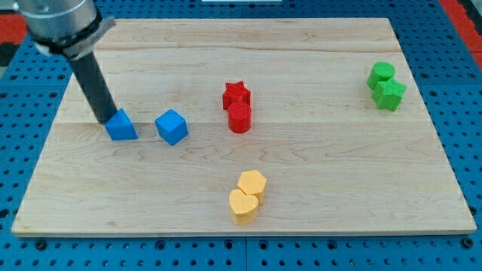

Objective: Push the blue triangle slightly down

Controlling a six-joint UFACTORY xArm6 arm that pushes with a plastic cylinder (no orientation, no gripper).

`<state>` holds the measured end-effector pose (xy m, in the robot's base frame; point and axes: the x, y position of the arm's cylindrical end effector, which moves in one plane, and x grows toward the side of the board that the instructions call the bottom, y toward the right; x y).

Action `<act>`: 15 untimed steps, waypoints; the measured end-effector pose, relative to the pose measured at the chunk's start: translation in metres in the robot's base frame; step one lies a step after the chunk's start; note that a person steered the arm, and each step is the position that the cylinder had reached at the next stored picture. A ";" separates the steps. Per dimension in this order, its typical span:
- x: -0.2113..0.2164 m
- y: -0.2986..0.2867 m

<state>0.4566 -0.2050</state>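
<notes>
The blue triangle (121, 126) lies on the wooden board (316, 173) at the view's left. My tip (105, 120) stands at the triangle's upper left edge, touching it or nearly so. The rod rises from there toward the view's top left. A blue cube (172, 126) sits just to the right of the triangle, apart from it.
A red star (236, 95) and a red cylinder (239, 117) touch at the board's middle. A yellow hexagon (252, 183) and a yellow heart (242, 206) touch near the bottom. A green cylinder (381, 73) and a green star (390, 93) sit at the upper right.
</notes>
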 end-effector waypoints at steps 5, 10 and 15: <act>0.025 -0.066; -0.027 -0.008; 0.092 0.007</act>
<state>0.5486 -0.1976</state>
